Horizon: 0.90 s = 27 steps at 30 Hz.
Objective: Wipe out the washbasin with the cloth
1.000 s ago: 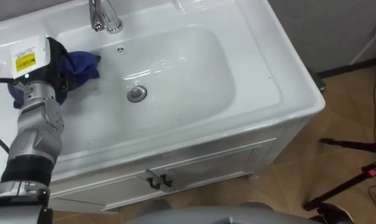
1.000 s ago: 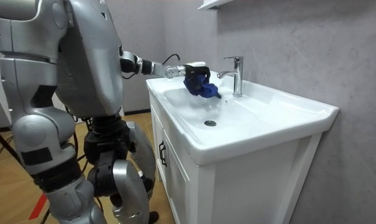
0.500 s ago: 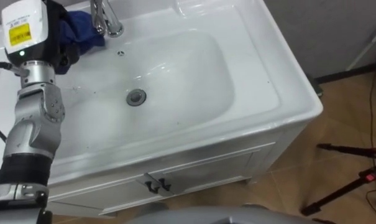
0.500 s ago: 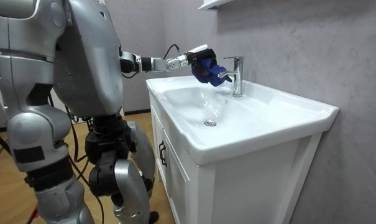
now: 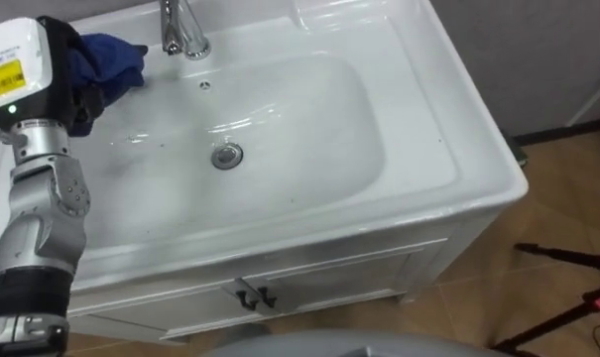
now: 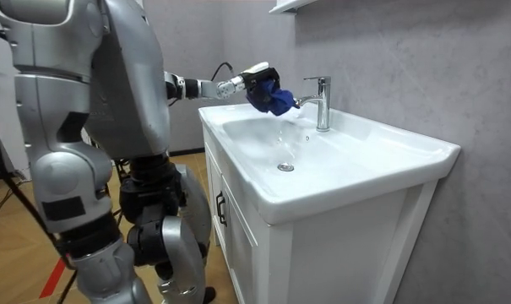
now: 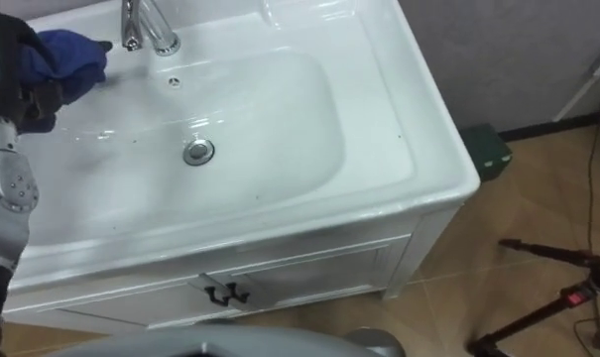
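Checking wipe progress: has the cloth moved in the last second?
Yes. In the room view the cloth, held in the left hand, has risen out of the basin to the faucet's spout height.

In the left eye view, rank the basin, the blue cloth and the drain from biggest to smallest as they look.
1. basin, by far
2. blue cloth, partly bunched in the left hand
3. drain, smallest

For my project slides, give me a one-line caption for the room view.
Humanoid standing at a white basin, its left robot hand holding a blue cloth up beside the faucet.
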Tool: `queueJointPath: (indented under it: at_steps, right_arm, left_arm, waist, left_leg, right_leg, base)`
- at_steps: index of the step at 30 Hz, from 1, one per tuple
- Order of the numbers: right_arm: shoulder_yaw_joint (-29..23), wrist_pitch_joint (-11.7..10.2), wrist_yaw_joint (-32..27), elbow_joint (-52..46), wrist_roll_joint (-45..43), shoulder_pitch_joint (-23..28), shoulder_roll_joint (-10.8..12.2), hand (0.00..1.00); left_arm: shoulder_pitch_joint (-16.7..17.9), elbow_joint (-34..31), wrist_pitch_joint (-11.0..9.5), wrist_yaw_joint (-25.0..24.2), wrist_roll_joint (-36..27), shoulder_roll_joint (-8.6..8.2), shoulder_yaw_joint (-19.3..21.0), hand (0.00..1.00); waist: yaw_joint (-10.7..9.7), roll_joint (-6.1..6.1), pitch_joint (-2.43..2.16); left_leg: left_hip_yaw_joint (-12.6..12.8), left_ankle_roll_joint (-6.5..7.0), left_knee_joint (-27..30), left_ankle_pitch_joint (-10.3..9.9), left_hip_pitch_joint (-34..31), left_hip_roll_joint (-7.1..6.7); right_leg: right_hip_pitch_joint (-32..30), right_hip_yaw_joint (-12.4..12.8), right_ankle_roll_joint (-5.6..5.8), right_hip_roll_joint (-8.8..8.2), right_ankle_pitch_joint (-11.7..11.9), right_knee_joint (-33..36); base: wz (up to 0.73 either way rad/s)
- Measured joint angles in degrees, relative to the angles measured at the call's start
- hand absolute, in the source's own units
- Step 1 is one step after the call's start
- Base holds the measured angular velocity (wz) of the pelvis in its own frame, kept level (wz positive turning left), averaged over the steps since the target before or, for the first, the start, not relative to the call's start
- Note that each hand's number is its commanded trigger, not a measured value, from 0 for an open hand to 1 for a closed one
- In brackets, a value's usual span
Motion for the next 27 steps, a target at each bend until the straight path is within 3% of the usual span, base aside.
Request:
queueJointPath:
  at_steps: [2,6,10,14,27]
  right_arm:
    - [0.0,0.0,0.0,0.2,-0.2,-0.3,0.0,0.0]
    - [-0.3,-0.2,0.0,0.1,0.0,-0.6,-0.6,0.0]
    - [-1.7,-0.2,0.0,0.0,0.1,-1.0,-0.7,0.0]
    - [-1.7,-0.2,0.0,0.0,0.2,-1.0,-0.7,0.0]
    - [-1.9,-0.1,0.7,0.1,0.8,-0.5,-0.7,0.0]
  left_arm:
    - [0.3,0.0,0.0,1.0,0.3,0.06,1.1,1.0]
    - [3.3,0.0,-0.2,3.8,0.2,0.27,3.7,1.0]
    - [5.8,0.0,-0.1,4.3,0.2,2.35,4.5,1.0]
    - [6.3,0.0,0.3,4.3,0.2,2.71,5.3,1.0]
    - [6.5,0.0,0.0,4.4,-0.2,3.37,9.3,1.0]
  waist:
    - [1.0,0.09,-0.01]
    - [1.1,0.89,0.05]
    - [1.4,1.85,0.01]
    - [2.5,2.64,-0.13]
    - [3.1,2.45,-0.15]
  left_leg:
    - [0.0,-0.01,0.0,0.0,-0.1,-0.01]
    - [-0.3,-0.01,0.0,0.0,-0.2,-0.15]
    - [-1.0,-0.01,0.0,0.0,-0.5,-0.33]
    - [-1.2,-0.01,-0.2,0.0,-0.5,-0.45]
    - [-2.5,-0.27,-2.5,0.3,0.7,-1.34]
  right_leg:
    - [0.1,-0.1,0.01,0.01,0.0,-0.2]
    - [0.7,-0.9,0.27,0.05,0.2,-1.0]
    - [1.0,-1.8,0.32,0.15,0.2,-1.8]
    - [1.1,-1.9,0.34,0.14,0.2,-2.0]
    - [1.3,-1.6,0.85,-0.14,0.5,-2.3]
  base:
    - [0.05]
    - [0.11]
    - [0.09]
    - [0.01]
    - [0.0]
